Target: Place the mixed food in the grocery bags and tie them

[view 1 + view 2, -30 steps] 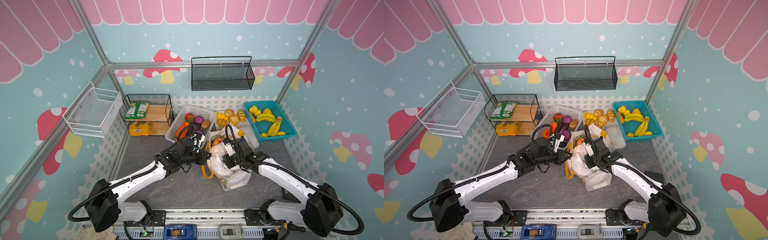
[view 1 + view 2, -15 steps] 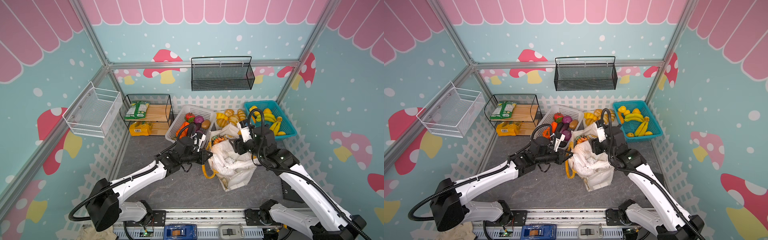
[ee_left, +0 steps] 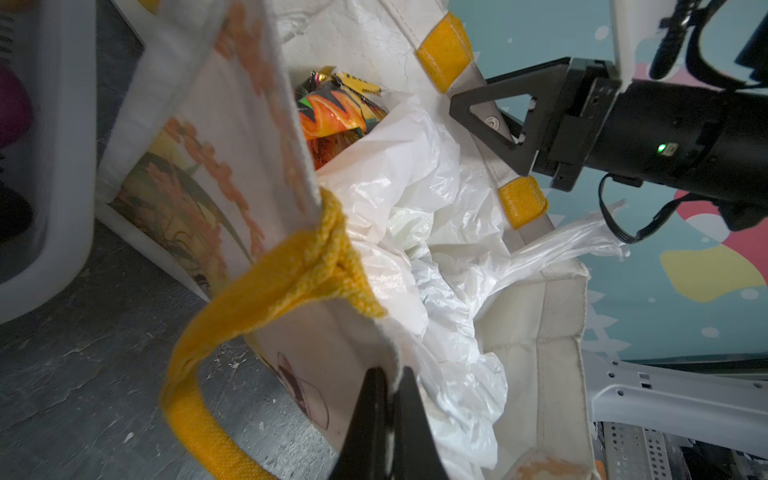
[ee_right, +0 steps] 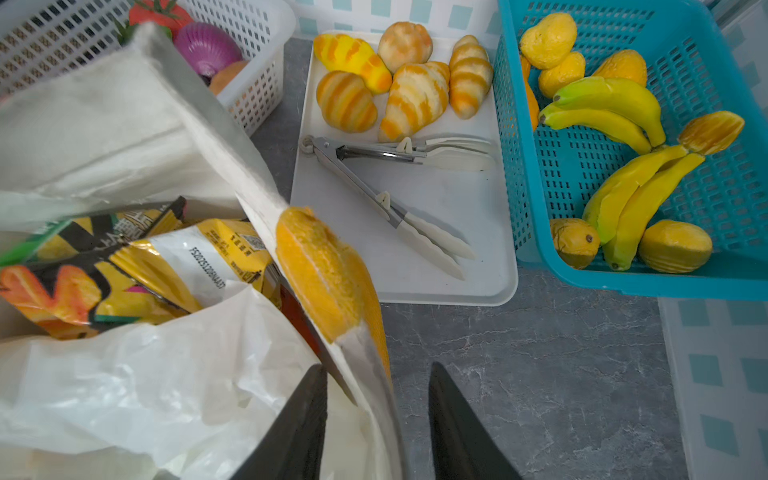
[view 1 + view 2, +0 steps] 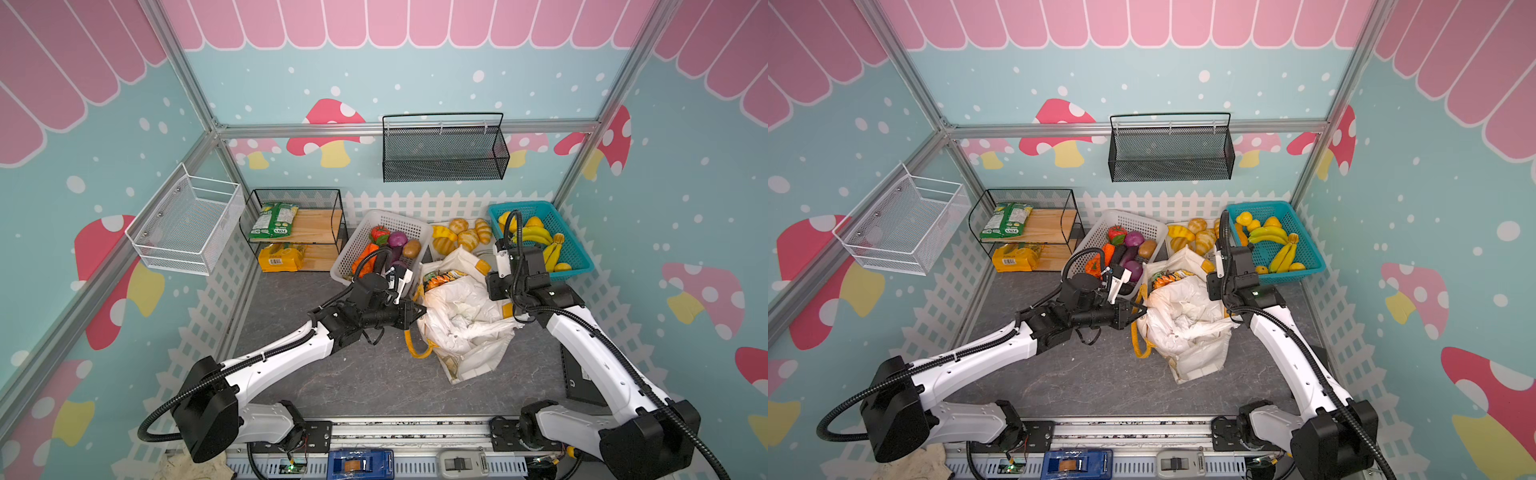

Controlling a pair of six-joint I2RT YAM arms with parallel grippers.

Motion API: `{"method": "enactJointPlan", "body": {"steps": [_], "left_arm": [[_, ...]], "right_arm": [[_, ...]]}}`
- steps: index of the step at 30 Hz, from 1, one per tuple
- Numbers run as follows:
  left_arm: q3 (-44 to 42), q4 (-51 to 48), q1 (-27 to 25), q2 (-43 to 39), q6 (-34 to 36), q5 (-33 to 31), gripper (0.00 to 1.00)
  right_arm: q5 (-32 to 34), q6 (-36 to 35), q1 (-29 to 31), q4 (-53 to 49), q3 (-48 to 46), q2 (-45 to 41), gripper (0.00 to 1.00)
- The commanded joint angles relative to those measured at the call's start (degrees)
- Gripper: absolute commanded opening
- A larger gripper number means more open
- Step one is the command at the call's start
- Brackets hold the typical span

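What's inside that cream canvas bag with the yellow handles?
Inside the boxy cream canvas tote sits a crumpled white plastic carrier bag, with a glossy yellow-and-orange patterned snack packet tucked beside it. Anything beneath the plastic is covered.

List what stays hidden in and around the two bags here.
- The plastic bag contents: covered by its own crumpled folds in every view.
- The tote bottom: buried under the plastic bag and snack packet.
- The vegetable basket near end: behind the left arm wrist and cable in both top views.
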Motion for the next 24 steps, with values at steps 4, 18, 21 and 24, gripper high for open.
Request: {"method": "enactJointPlan", "body": {"steps": [4,18,21,24], "left_arm": [[0.86,-0.48,0.06,-3.43,-0.71,0.56,0.00],[2.16,-0.15,0.07,-1.34,-0.22,-0.28,0.00],[2.11,-0.20,0.06,-1.41,0.37,-0.70,0.00],[1.79,-0.21,0.06,-1.66,0.75,-1.07,0.00]], "right_arm": [[-3.68,0.14,0.69,-4.04,2.92,-7.99,0.52],[-0.07,7.33,12.59,-27.90,8.01,-3.15,0.41],[1.10,8.89,12.42,-30.39,5.82,-2.71,0.40],[-1.53,9.64,12.17,-29.96,3.22,-1.57,0.38]]}}
